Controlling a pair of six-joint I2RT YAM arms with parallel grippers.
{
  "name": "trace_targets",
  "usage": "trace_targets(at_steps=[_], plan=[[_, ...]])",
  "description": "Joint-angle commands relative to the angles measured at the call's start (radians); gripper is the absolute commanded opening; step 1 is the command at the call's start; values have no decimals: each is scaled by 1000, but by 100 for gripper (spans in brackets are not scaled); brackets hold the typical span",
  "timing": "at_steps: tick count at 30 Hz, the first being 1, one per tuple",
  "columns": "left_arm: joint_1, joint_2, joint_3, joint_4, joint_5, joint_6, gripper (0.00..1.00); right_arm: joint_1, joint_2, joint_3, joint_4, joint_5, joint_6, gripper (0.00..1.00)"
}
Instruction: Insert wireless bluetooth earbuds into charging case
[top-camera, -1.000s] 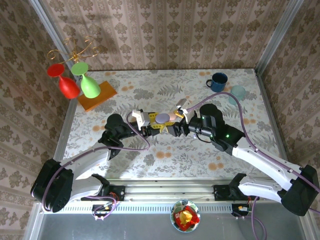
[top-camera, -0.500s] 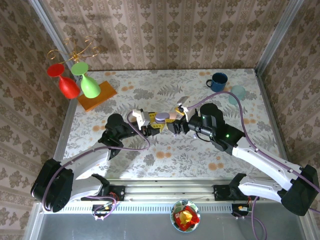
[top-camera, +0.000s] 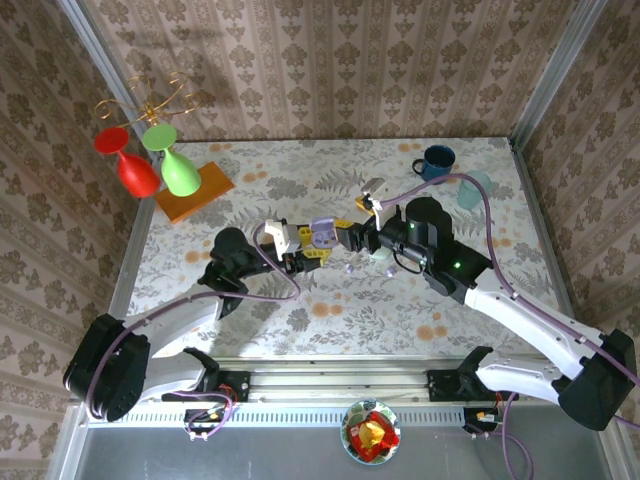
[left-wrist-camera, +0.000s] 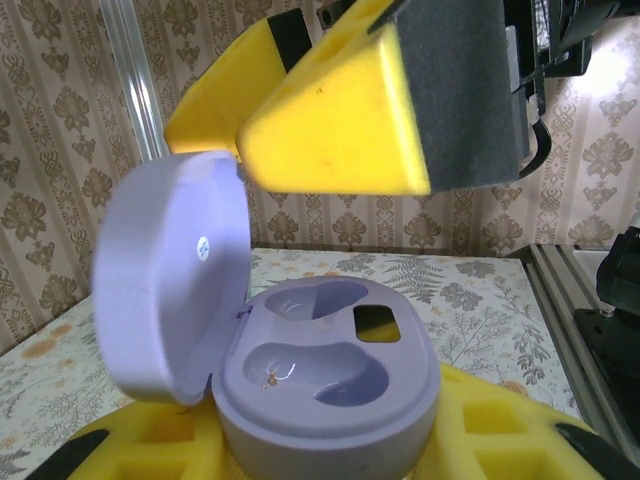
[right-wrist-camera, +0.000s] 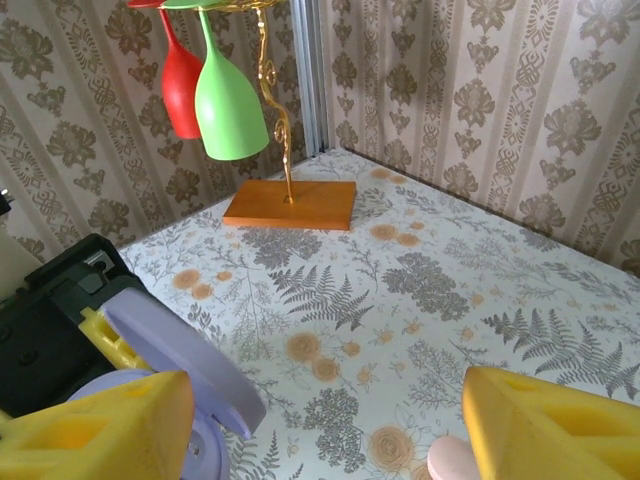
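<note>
We get soft, even overhead light on the floral table (top-camera: 330, 310) with just faint shadows under the arms (top-camera: 170, 320), but the left wrist view has a blown-out patch top right and a slightly blurry close-up yellow finger pad (left-wrist-camera: 330, 120), while the lilac case (left-wrist-camera: 330, 390) looks sharp.
</note>
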Motion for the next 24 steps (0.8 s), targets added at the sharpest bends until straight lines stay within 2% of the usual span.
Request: trace_targets(at_steps=[1,6,10,14,17,20,24], plan=[[-4,12,-1,53,22,-30,36,-12,18,43,-7,-3,-12,72],[8,15,-23,79,-31,-42,36,-14,-15,50,-24,-39,24,73],[53,16,-51,133,-27,-75,36,-29,-80,-1,-35,12,125,73],[97,14,-69,151,-18,-93,36,-87,-135,-77,-78,84,327,70],[113,12,-75,165,-13,-103,36,-154,-148,-129,-152,76,485,69],[121,14,-77,173,-9,-109,36,-201,-151,-191,-196,47,562,68],[128,17,-80,184,-2,-118,36,-237,-102,-215,-301,11,573,67]])
